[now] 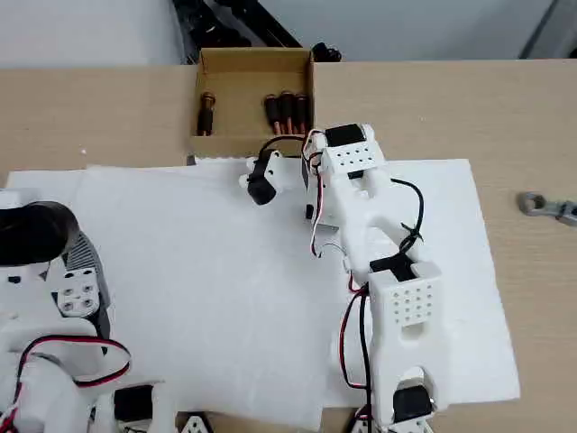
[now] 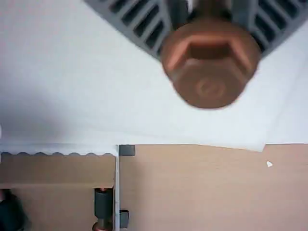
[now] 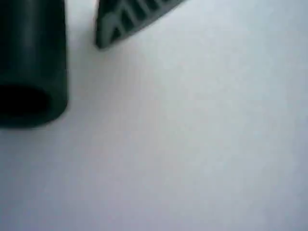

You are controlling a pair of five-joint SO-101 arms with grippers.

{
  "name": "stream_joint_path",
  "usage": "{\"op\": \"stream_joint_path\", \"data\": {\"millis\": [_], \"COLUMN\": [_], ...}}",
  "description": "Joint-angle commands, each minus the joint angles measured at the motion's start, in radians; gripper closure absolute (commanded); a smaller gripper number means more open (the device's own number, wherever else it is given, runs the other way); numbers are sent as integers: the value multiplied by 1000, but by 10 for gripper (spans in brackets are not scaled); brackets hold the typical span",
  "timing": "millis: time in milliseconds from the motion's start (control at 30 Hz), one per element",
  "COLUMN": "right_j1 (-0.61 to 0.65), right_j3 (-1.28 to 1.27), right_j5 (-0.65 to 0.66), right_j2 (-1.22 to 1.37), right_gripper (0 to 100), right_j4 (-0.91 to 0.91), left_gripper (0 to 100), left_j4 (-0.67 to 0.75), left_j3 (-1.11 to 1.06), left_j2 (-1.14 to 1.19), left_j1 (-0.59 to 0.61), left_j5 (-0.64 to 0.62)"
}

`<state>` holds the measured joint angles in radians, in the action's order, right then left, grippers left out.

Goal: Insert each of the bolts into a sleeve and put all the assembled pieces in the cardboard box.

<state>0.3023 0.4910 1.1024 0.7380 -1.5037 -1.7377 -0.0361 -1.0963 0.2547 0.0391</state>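
In the left wrist view, my left gripper [image 2: 211, 17] is shut on a copper bolt [image 2: 209, 67], whose hex head faces the camera between the grey fingers [image 2: 130, 24]. That arm sits at the table's near left corner [image 1: 36, 234]. My right gripper [image 1: 260, 185] hangs just in front of the cardboard box [image 1: 255, 59], shut on a black sleeve [image 3: 29, 62] whose open end faces the camera above the paper. One grey finger [image 3: 130, 19] shows beside the sleeve. Several assembled pieces [image 1: 288, 113] lie in the box, one apart at its left [image 1: 206, 113].
A white paper sheet [image 1: 207, 271] covers most of the wooden table [image 1: 505, 108]. A metal tool [image 1: 545, 206] lies at the right edge. The right arm's body [image 1: 379, 244] stretches across the sheet's right half. The box wall [image 2: 57, 171] shows in the left wrist view.
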Motion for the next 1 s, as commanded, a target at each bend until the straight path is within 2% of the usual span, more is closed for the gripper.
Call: {"op": "stream_joint_path", "data": {"millis": [0,100,200,500,967], "right_j1": [12,15,19,16,-5], "right_j3": [14,14,14,14,14], "right_j5": [-2,-2,-2,-2,-5], "right_j2": [42,42,44,28,-321], "right_gripper": [833,932,984,991,991], "right_j4": [42,42,41,39,-136], "left_gripper": [994,994,994,994,994], "left_j4": [15,15,15,15,51], "left_j3": [4,4,4,4,1], "left_j2": [5,5,5,5,3], "left_j1": [3,3,3,3,3], "left_j5": [6,6,6,9,8]}}
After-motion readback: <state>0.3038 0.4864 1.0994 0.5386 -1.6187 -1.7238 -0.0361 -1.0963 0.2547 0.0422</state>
